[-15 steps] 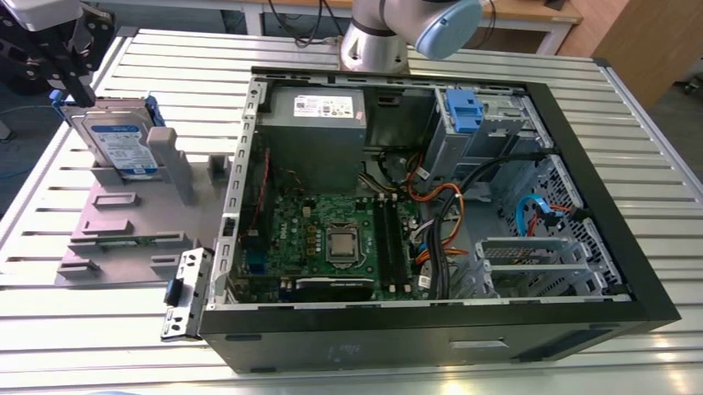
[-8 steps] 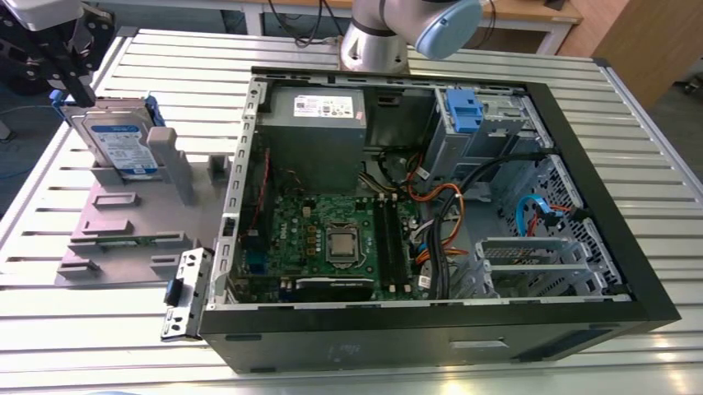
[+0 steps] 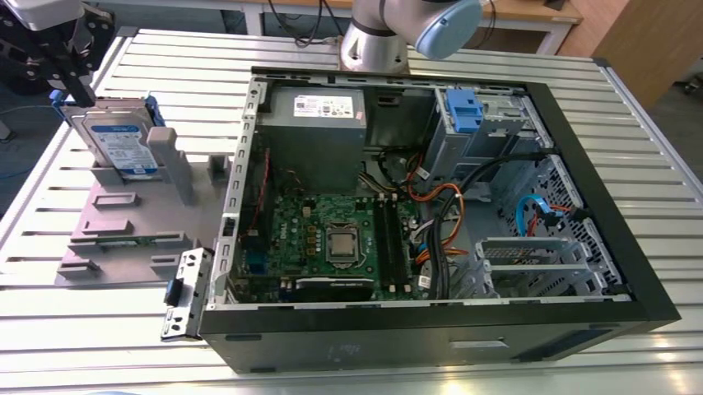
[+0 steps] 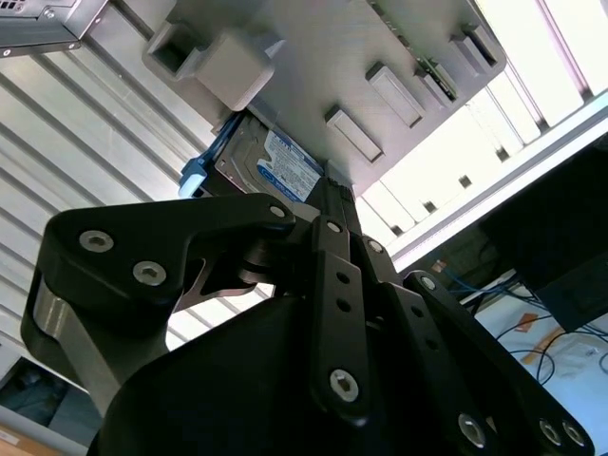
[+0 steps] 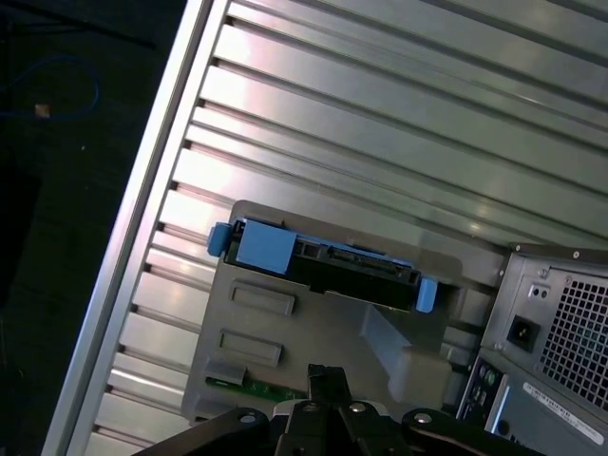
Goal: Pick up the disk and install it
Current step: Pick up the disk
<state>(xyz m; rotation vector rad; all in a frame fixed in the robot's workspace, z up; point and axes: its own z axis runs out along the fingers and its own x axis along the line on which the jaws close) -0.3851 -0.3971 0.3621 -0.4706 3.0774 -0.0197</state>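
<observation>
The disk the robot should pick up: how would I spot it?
Find the open computer case; on the exterior view's left of it lies a grey holder. The disk stands on edge in it, the only silver slab with a blue-and-white label and blue rails.

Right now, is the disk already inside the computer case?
No, the disk stands upright in the grey holder outside the computer case, at the exterior view's left.

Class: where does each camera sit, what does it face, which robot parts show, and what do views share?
Exterior view: off-arm, high, facing the computer case and disk; arm shows.
First wrist view: on the arm, facing the disk; end effector shows.
Second wrist view: on the arm, facing the disk past the end effector.
All share the disk.
</observation>
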